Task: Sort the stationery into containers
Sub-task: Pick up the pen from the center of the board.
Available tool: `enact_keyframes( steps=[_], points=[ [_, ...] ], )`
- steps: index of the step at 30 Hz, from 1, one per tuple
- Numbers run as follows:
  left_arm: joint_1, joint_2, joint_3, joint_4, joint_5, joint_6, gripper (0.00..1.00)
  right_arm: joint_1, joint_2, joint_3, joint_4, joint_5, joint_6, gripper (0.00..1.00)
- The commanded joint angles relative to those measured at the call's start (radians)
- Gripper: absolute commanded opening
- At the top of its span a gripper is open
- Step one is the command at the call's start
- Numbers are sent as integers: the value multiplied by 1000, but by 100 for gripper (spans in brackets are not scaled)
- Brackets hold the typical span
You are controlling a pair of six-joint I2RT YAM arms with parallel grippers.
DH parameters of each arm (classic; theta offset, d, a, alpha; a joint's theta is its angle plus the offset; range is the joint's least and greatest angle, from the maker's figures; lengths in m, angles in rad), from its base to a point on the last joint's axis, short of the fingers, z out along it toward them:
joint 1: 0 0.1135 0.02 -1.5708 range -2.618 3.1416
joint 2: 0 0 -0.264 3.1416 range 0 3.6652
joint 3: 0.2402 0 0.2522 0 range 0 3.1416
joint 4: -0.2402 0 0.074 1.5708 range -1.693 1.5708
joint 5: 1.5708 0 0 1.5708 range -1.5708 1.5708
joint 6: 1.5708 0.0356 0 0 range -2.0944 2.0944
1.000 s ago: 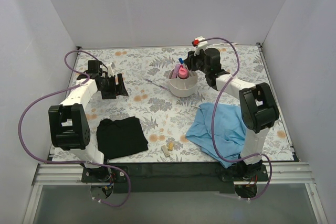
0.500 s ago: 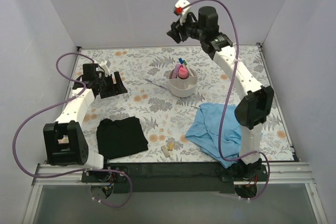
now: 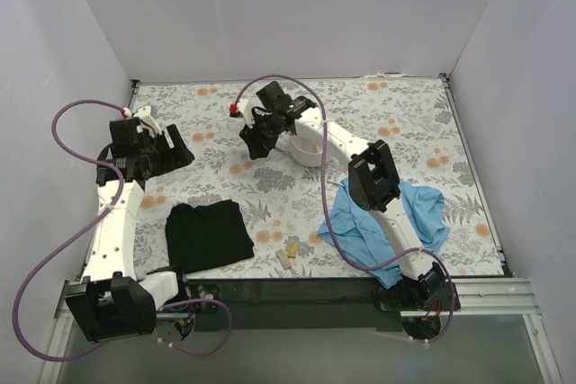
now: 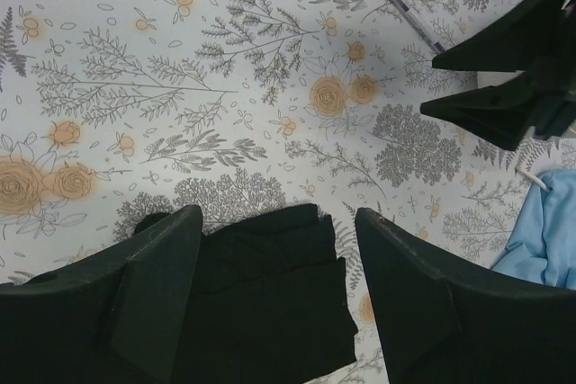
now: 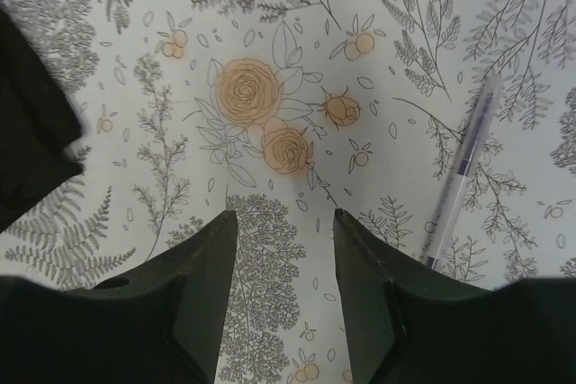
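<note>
Pen (image 5: 463, 182) toward the far edge looks light, stiff, slippery; we would pinch mid-barrel, right gripper (image 5: 283, 222) jaws spread.

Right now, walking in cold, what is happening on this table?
The right hand hovers open over the table, a pen lying just beside it, not yet gripped. The bowl sits partly under that arm. The left hand is open and empty. Some pale blocks lie loose too.

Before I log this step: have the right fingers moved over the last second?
Yes. The fingers swung left, from the bowl's far side to its left, over the pen.
</note>
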Motion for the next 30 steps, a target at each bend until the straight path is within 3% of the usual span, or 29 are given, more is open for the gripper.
enact_keyframes(
  steps=[1,30],
  points=[
    [-2,-41,-7,-67,8,-7,69,-18,40,106,-12,76,22,55],
    [-2,16,-19,-49,48,-6,69,-39,162,76,200,200,31,48]
  ],
)
